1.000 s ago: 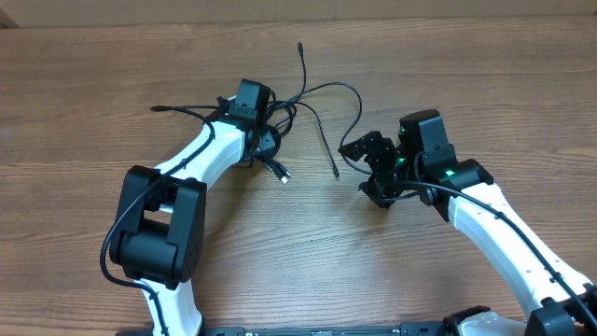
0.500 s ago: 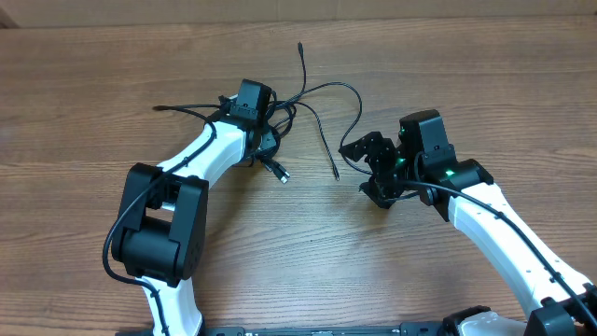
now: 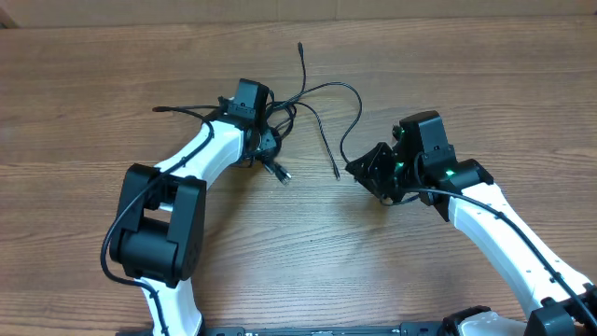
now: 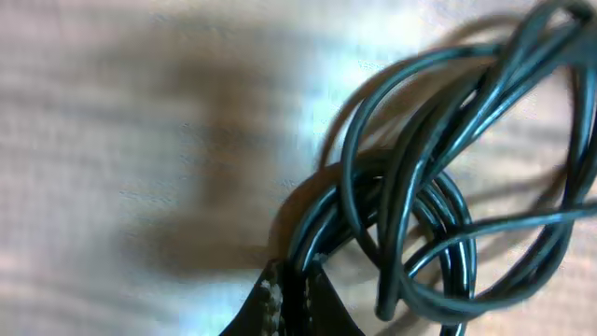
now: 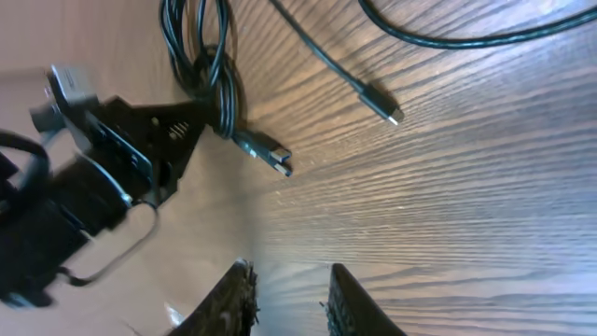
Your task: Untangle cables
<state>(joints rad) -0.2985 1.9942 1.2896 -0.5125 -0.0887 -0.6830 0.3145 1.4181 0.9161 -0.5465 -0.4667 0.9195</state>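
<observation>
The cables (image 3: 297, 105) form a tangle of thin black cords at mid table, with loose ends fanning out. One plug tip (image 3: 284, 175) is silver-white, also seen in the right wrist view (image 5: 280, 162). My left gripper (image 3: 268, 142) sits in the knot, shut on a black strand (image 4: 312, 224) that runs between its fingertips (image 4: 272, 297). My right gripper (image 3: 362, 167) hovers to the right of the tangle, close to a curved cable (image 3: 353, 126). Its jaws are narrowly open, with only bare wood between the fingers (image 5: 343, 301).
A loose cable end (image 5: 392, 115) lies on the wooden table (image 3: 448, 75) between the two grippers. The left arm's own cable loops left from its gripper. The left arm's white links (image 3: 196, 163) stretch from the near edge to the tangle.
The right gripper's jaws have drawn much closer together, gripping nothing. The left gripper has finished shutting on the strand. Neither arm has shifted much, and the cables lie as before.
</observation>
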